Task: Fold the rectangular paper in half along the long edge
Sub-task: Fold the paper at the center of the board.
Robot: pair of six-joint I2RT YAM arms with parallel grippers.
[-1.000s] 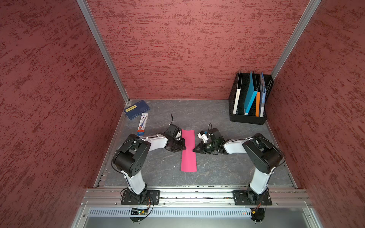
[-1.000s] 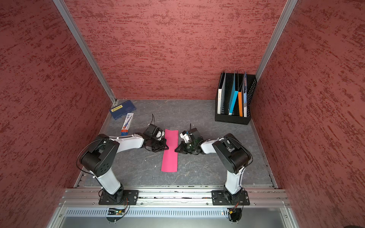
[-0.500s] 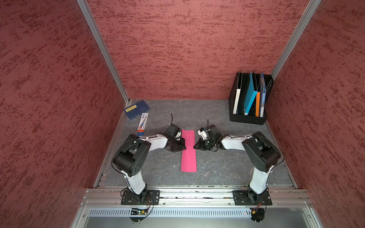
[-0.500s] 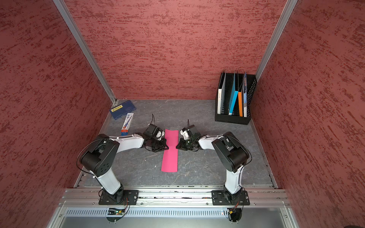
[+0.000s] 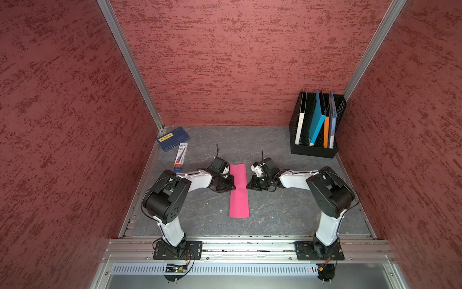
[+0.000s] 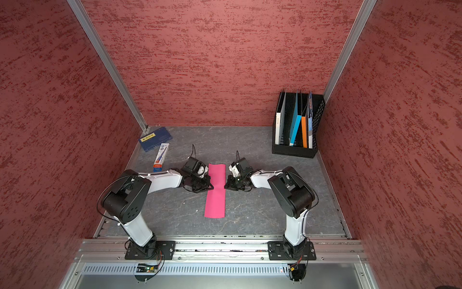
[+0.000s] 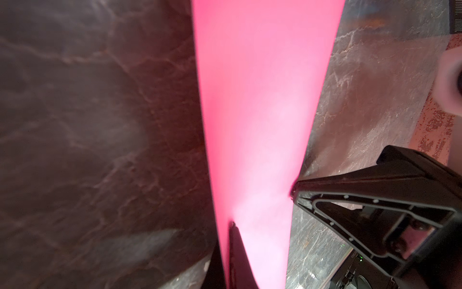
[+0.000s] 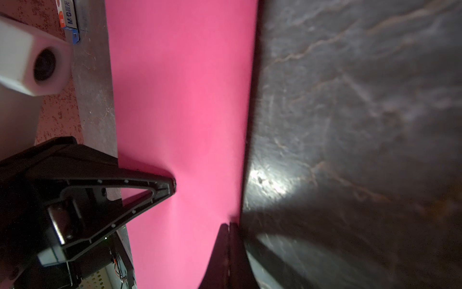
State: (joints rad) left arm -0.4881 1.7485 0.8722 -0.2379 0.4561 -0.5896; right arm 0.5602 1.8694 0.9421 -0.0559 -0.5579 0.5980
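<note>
Left gripper (image 5: 233, 186) and right gripper (image 5: 248, 187), jaws pressed together, bear on opposite long edges of the rectangular paper (image 5: 239, 202), seemingly pinning it flat.

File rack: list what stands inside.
Inside the file rack: a white binder, blue folder, orange folder and bluish booklet. Its front wall hides their bottoms.

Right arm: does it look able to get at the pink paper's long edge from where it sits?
Probably yes. The right claw, shut, sits right at the pink paper's edge with nothing between them; the left claw meets the opposite edge.
</note>
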